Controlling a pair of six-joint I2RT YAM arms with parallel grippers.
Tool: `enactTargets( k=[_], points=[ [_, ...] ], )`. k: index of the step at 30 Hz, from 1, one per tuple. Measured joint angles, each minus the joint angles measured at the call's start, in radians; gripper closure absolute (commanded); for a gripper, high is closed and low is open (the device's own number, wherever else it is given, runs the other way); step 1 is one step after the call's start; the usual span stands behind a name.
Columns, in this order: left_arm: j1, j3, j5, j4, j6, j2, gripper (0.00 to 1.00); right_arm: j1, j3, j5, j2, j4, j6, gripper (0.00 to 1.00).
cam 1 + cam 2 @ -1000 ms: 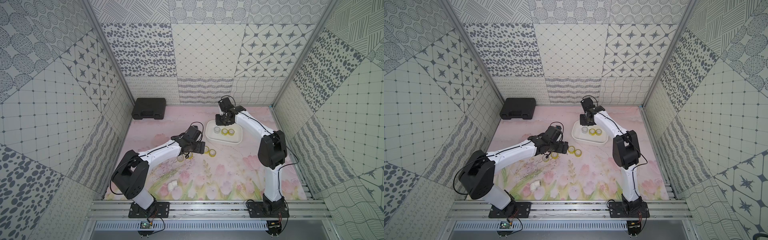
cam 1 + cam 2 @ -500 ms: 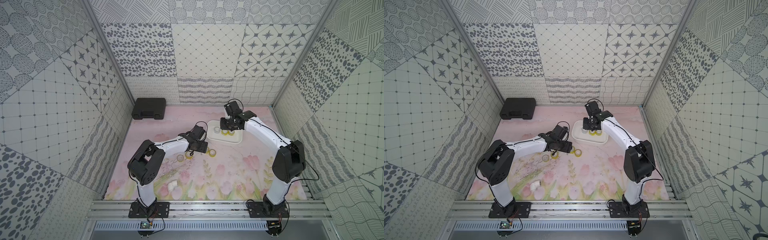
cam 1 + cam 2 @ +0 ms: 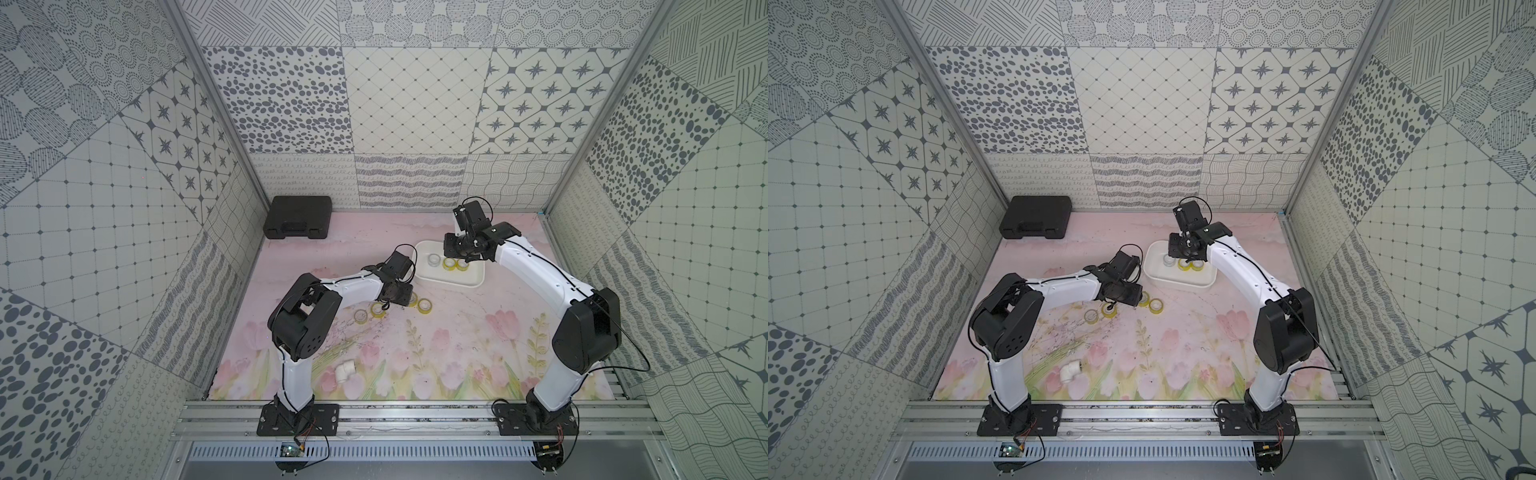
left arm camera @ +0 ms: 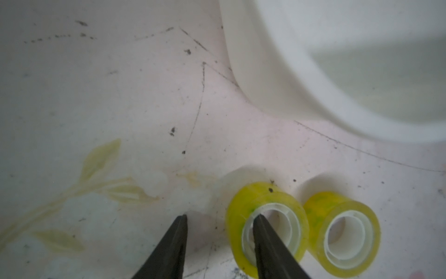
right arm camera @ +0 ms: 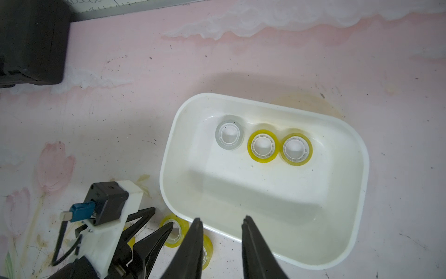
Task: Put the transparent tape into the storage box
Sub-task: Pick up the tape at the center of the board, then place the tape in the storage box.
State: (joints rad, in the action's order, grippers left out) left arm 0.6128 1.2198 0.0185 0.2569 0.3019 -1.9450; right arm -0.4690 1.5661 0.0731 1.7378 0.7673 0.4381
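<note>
Tape rolls (image 5: 251,146): three in the storage box (image 5: 265,205), four on the desk (image 4: 96,84)
Left hand (image 4: 219,217) straddles the wall of a yellow roll (image 4: 239,210) beside the box, unclenched; right hand (image 5: 222,218) hovers released, empty, above the box

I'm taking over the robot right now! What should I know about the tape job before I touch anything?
Left gripper: open, with one finger inside the core of a yellow roll on the mat. It is not yet pinched.
Right gripper: open and empty, over the storage box.
Done: three rolls are in the box, one grey roll and two yellow rolls.
Left: four rolls are on the mat beside the box. They are the one at the left gripper, the neighbour roll and two more rolls.
</note>
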Motion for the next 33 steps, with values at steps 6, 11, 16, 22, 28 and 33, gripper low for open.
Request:
enactTargets(
  k=[6,11,16,22,28,33],
  points=[
    [0.0,-0.002,-0.006,-0.023,0.006,-0.002,0.93,0.006,-0.015,0.008,0.0,0.0,0.001,0.69],
    [0.001,-0.027,-0.003,-0.029,0.013,0.03,1.0,0.011,-0.016,0.011,0.0,-0.001,0.004,0.69],
    [0.002,-0.07,0.014,0.003,0.018,0.097,1.0,0.013,-0.016,0.011,0.0,-0.001,0.004,0.69],
    [0.002,-0.061,0.043,0.06,0.019,0.211,1.0,0.018,-0.013,0.01,0.0,-0.001,0.004,0.69],
    [0.002,0.052,0.047,0.132,0.008,0.265,1.0,0.035,-0.009,0.002,-0.002,-0.002,0.019,0.69],
    [0.002,0.249,0.031,0.174,-0.015,0.177,1.0,0.071,0.002,-0.014,-0.031,-0.001,0.036,0.68]
  ],
)
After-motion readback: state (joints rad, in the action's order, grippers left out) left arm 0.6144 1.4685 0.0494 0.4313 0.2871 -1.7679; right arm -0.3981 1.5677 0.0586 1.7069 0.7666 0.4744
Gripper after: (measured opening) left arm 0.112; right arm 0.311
